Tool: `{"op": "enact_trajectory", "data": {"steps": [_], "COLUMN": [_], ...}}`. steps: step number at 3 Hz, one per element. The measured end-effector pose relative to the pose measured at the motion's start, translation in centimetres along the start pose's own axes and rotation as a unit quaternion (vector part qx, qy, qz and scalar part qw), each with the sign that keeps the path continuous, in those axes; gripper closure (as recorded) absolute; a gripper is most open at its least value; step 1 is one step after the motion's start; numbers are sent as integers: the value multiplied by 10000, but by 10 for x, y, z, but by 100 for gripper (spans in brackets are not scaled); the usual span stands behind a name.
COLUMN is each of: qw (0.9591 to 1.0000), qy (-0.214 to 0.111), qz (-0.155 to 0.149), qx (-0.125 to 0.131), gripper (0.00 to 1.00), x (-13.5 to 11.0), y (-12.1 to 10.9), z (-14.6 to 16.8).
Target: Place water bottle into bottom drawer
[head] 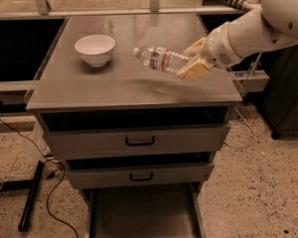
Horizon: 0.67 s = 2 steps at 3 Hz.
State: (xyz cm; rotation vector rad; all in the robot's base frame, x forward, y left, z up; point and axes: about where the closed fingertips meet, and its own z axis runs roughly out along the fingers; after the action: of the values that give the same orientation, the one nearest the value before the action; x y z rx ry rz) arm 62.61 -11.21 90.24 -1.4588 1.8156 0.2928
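Note:
The water bottle (pixel 161 59) is clear ribbed plastic with a white cap pointing left and a red, white and blue label. It lies sideways, lifted a little above the grey cabinet top (pixel 114 83), casting a shadow below. My gripper (pixel 191 61) comes in from the right on a white arm and is shut on the bottle's base end with tan fingers (pixel 193 69). The bottom drawer (pixel 141 212) is pulled open at the bottom of the view, a shallow grey tray with side rails, nothing in it.
A white bowl (pixel 95 48) stands on the cabinet top at the left. Two upper drawers (pixel 139 140) with black handles are shut. A black stand leg and cables (pixel 35 192) lie on the speckled floor at the left.

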Motion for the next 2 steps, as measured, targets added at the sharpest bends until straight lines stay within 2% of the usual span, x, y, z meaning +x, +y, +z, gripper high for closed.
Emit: {"op": "enact_trajectory", "data": {"steps": [1,2], "qw": [9991,9969], "qy": [165,400], "qz": [-337,-544], "qx": [191,406], "gripper": [100,100], "x": [24,54], "y": [14,32], "z": [-46,-90]}}
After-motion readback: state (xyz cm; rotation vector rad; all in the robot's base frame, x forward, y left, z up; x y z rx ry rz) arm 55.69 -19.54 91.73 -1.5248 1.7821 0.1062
